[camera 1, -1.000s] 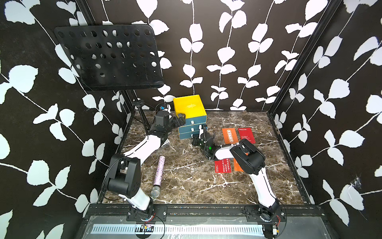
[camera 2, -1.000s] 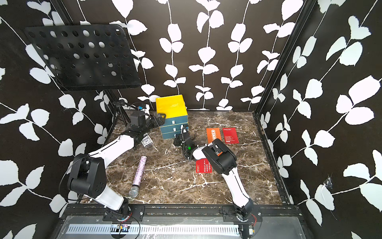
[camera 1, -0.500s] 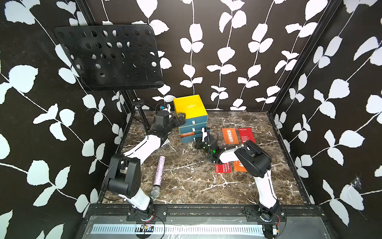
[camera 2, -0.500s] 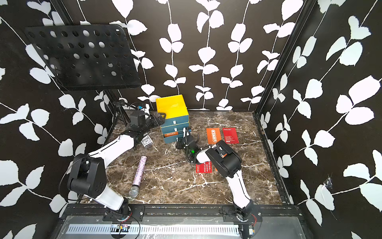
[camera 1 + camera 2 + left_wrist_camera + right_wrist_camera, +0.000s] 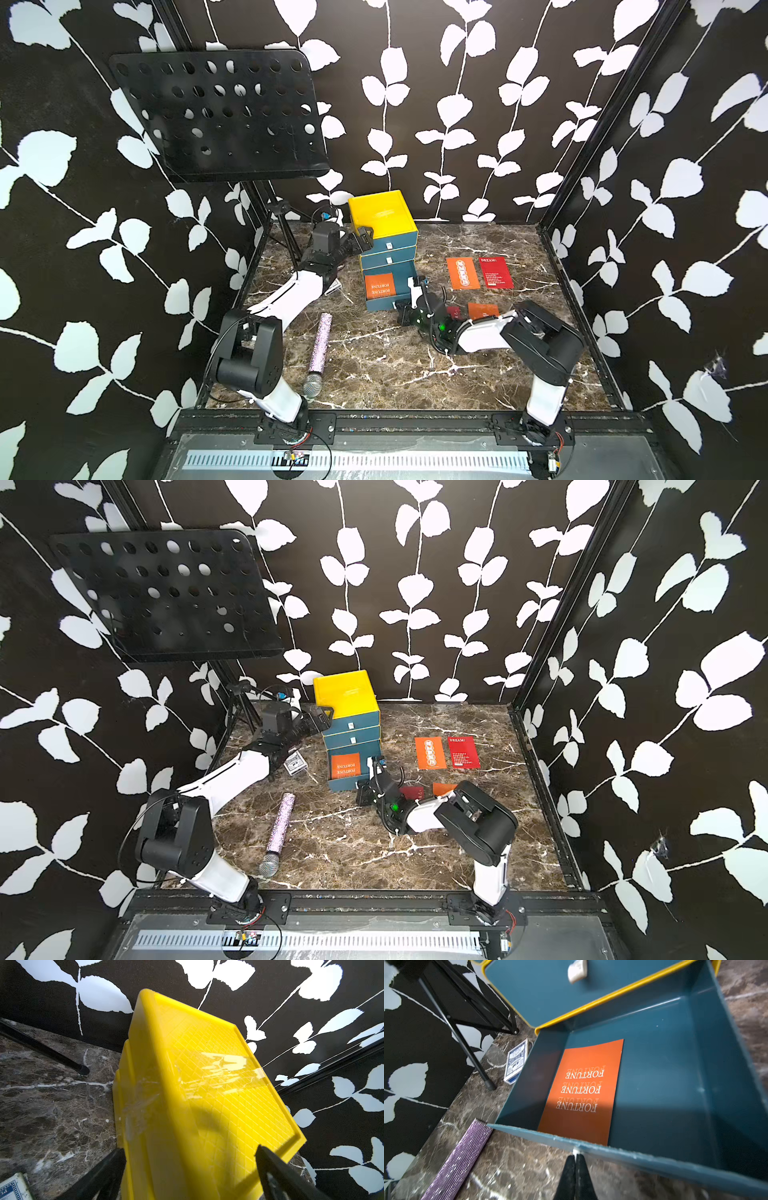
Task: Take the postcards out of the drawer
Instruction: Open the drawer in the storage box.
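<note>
The teal drawer (image 5: 390, 305) at the bottom of the yellow-topped cabinet (image 5: 380, 214) stands pulled out. One orange postcard (image 5: 379, 286) (image 5: 583, 1093) printed FORTUNE lies flat inside it. My right gripper (image 5: 397, 308) (image 5: 575, 1156) is shut on the drawer's small white handle (image 5: 574, 1150). My left gripper (image 5: 363, 237) (image 5: 190, 1164) is open, its fingers standing either side of the cabinet's yellow top corner (image 5: 207, 1084). On the table right of the cabinet lie an orange postcard (image 5: 430, 752) and a red one (image 5: 463, 752). Another red (image 5: 411, 792) and orange (image 5: 444, 788) one lie partly behind my right arm.
A purple glitter microphone (image 5: 319, 347) (image 5: 456, 1163) lies left of the open drawer. A small blue card box (image 5: 296, 765) (image 5: 517, 1061) sits by the cabinet's left side. A black music stand (image 5: 220, 116) rises at the back left, its legs (image 5: 467, 1043) on the table.
The right gripper has drawn back toward the front, pulling the bottom drawer out and uncovering the orange postcard inside. The left arm has stayed on the cabinet.
</note>
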Robot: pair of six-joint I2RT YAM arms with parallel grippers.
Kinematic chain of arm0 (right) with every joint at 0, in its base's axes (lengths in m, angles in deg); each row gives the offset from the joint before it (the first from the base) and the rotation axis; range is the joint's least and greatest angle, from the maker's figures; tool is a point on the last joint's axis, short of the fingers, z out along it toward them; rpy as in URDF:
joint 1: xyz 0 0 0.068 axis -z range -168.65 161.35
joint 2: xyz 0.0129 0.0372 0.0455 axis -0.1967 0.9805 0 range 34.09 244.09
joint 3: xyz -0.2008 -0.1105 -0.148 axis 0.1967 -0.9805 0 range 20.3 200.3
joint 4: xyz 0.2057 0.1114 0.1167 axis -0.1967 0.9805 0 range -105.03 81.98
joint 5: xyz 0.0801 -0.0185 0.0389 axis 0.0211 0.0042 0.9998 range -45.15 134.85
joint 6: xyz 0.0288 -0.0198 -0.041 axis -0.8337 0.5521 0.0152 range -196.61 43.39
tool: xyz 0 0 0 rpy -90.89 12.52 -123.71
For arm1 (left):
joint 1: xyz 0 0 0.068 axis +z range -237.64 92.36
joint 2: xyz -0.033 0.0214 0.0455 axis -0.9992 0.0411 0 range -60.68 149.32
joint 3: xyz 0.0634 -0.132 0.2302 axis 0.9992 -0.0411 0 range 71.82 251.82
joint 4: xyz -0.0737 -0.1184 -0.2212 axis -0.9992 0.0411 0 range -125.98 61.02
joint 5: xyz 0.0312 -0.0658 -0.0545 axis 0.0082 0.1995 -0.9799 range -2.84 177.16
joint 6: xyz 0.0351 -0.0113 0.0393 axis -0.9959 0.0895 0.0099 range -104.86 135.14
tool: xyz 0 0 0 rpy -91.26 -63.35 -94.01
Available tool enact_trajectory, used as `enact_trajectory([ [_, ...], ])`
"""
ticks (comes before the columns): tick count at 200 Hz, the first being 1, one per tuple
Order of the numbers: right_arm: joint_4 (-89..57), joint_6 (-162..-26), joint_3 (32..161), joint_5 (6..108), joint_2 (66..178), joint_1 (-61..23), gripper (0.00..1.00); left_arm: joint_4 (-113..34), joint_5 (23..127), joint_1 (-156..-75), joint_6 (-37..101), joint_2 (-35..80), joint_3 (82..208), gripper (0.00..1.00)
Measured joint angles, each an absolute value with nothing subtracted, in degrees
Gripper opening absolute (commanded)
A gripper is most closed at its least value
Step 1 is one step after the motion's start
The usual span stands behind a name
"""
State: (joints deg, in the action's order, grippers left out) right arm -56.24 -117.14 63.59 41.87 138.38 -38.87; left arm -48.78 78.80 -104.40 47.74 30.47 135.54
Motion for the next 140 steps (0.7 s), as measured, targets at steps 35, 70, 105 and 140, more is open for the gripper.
enact_trajectory([
  [35, -52.89, -118.04, 61.12, 41.32, 135.3, -41.23, 0.0, -48.78, 78.58, -104.4, 48.13, 30.39, 135.52, 0.99],
  [70, -50.14, -118.56, 59.67, 39.95, 134.29, -41.65, 0.22, -48.73, 78.02, -104.4, 48.3, 29.82, 135.46, 0.99],
  [105, -46.79, -116.88, 59.11, 37.13, 131.98, -41.65, 0.3, -47.55, 76.68, -104.4, 48.3, 26.56, 133.97, 0.99],
  [140, -41.15, -114.06, 59.11, 36.12, 126.12, -40.79, 0.4, -43.93, 75.02, -104.4, 47.65, 19.83, 130.56, 0.99],
])
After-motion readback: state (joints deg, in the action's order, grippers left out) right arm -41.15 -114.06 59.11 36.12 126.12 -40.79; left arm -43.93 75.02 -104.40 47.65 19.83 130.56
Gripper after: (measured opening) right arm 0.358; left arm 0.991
